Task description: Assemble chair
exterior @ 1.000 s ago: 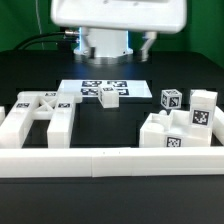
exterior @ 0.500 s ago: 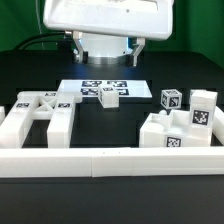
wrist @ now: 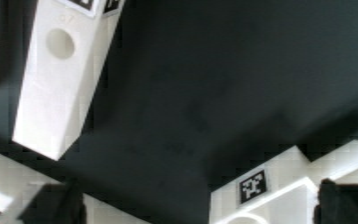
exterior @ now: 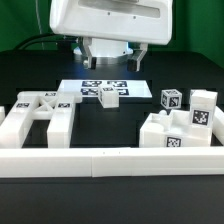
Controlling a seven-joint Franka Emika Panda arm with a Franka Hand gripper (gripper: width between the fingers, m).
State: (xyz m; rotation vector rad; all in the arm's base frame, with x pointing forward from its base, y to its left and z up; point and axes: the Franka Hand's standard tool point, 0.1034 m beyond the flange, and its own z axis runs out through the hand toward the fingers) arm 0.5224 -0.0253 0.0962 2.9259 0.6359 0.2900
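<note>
- Exterior view: claw (exterior: 112,60) hangs high at 12 o'clock above the marker board (exterior: 75,88), jaws spread wide, pinching nothing.
- The chair is loose parts on the black table (exterior: 125,122), none lifted.
- Frame (exterior: 40,112) lies at 9 o'clock.
- Small block (exterior: 108,97) sits on the marker board, just off centre toward 12.
- Cube (exterior: 171,100) and tall block (exterior: 203,108) stand side by side at 3 o'clock.
- Stepped piece (exterior: 168,135) is at 4 o'clock, just behind the rail (exterior: 110,160) (border, not chair).
- Wrist view: a long bar (wrist: 60,75) with a round hole and the corner of a tagged part (wrist: 265,188) lie under the camera, apart from each other. Fingertips show in the bottom corners.
- Handling, my estimate: hard glossy plastic, stiff, probably light, and slick under the pads.
- Take hold across two flat parallel faces near a part's middle, never on a corner or edge.
- Frame looks too broad to span, so grip one of its bars.
- Small block and cube look easiest to pick up, though a skewed pinch could pop them out.
</note>
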